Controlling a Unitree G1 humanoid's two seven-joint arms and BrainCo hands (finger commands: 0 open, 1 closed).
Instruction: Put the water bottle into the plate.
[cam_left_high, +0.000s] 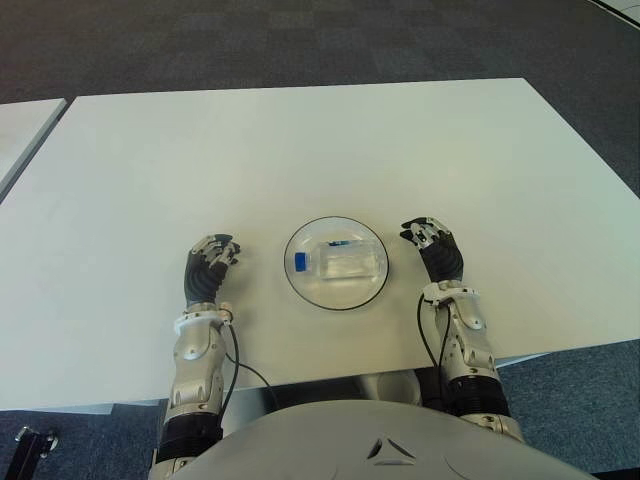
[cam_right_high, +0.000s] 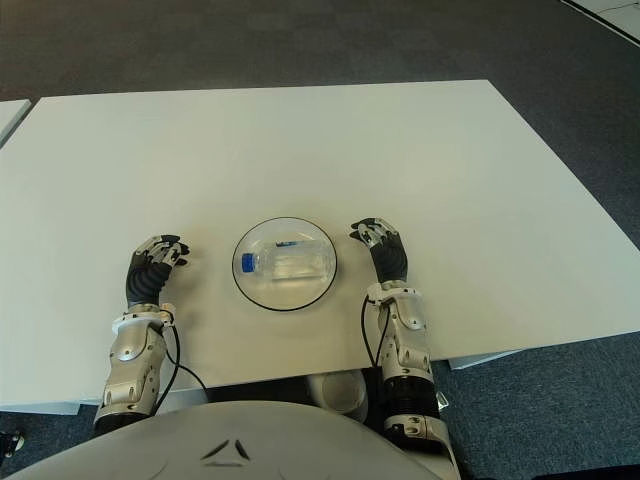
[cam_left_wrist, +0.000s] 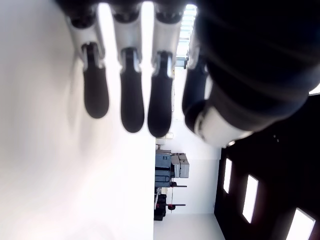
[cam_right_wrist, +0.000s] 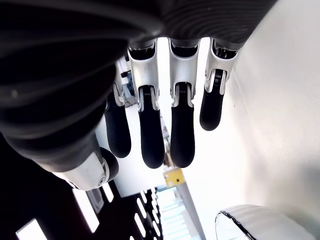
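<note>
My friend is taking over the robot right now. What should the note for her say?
Left robot hand: open, holds nothing, left of the plate.
Right robot hand: open, holds nothing, right of the plate.
Clear plastic water bottle with blue cap: lying on its side in the round glass plate with a dark rim, on the white table.
Done: bottle is in the plate.
Left: apparently nothing.
</note>
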